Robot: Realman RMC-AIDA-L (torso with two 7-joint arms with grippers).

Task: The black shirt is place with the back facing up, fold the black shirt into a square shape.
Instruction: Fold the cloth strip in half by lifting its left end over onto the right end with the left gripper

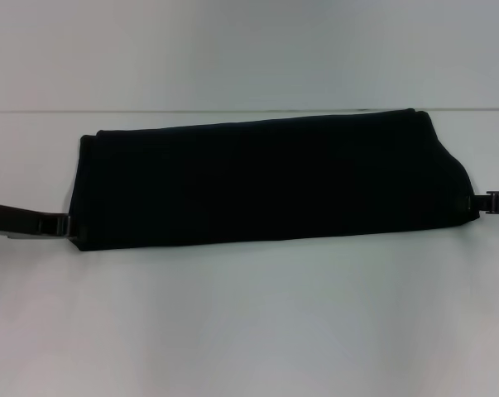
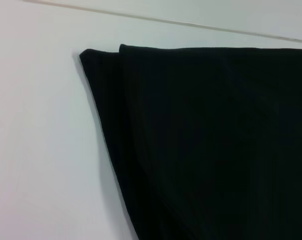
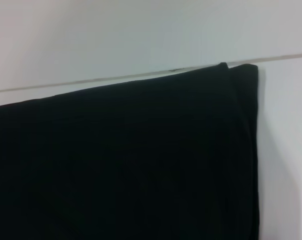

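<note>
The black shirt is lying as a long folded band across the middle of the table, nearer its far edge. The left gripper and right gripper are sitting at its two short ends; the left claw is shut; whether the right claw is clenched I cannot tell. Both should be lifting evenly, keeping layers aligned, to be making a square.

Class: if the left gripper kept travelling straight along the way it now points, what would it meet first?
Most likely the black shirt: the left gripper sits at its left end, pointing inward across the table. Contact already is unclear.
</note>
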